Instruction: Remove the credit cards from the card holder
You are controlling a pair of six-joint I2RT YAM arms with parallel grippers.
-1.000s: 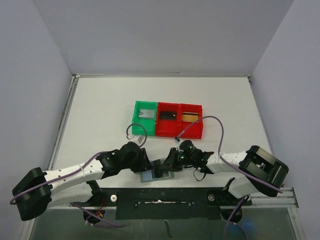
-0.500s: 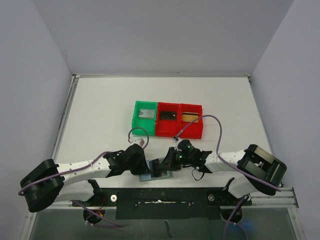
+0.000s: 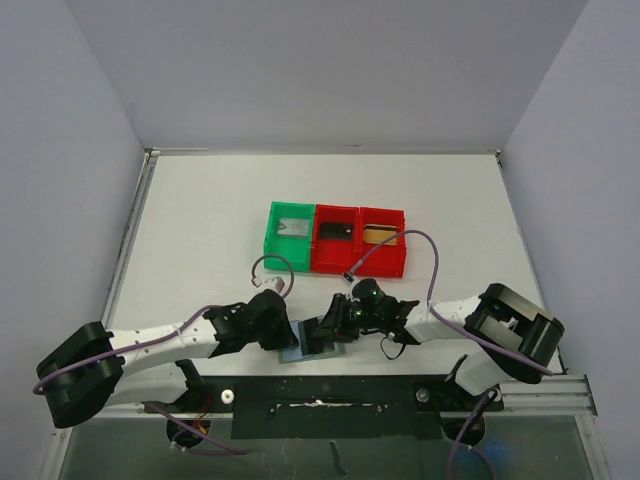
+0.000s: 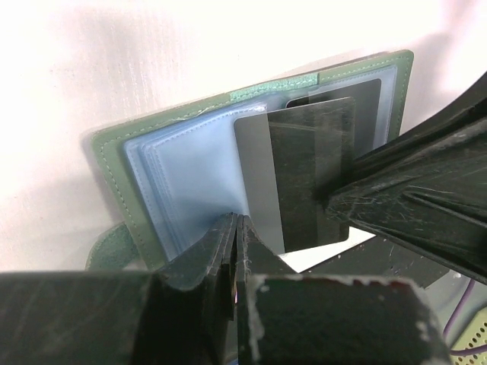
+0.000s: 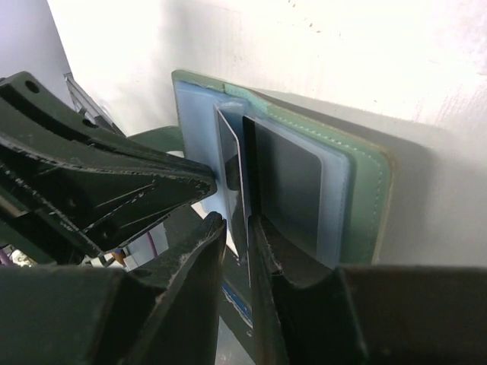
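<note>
The card holder (image 3: 310, 345) lies open near the table's front edge, between both grippers. In the left wrist view it is green outside with pale blue sleeves (image 4: 183, 167). A dark grey credit card (image 4: 304, 175) sticks partway out of a sleeve. My left gripper (image 4: 236, 228) is shut on the holder's left sleeve. My right gripper (image 5: 240, 228) is opening around the card's thin edge (image 5: 230, 160), beside the holder's green cover (image 5: 365, 190). Its fingers (image 4: 411, 198) show at the right of the left wrist view. In the top view the left gripper (image 3: 288, 335) and right gripper (image 3: 332, 328) nearly meet.
A green bin (image 3: 270, 235) and two joined red bins (image 3: 360, 268) stand mid-table behind the grippers. The green bin holds a grey flat thing, the middle one a dark thing, the right one a gold-tan card (image 3: 378, 235). The table's front rail lies just below the holder.
The left arm has come down and its gripper has closed on the holder's left side. The right gripper has shifted slightly left. The holder stays in place.
</note>
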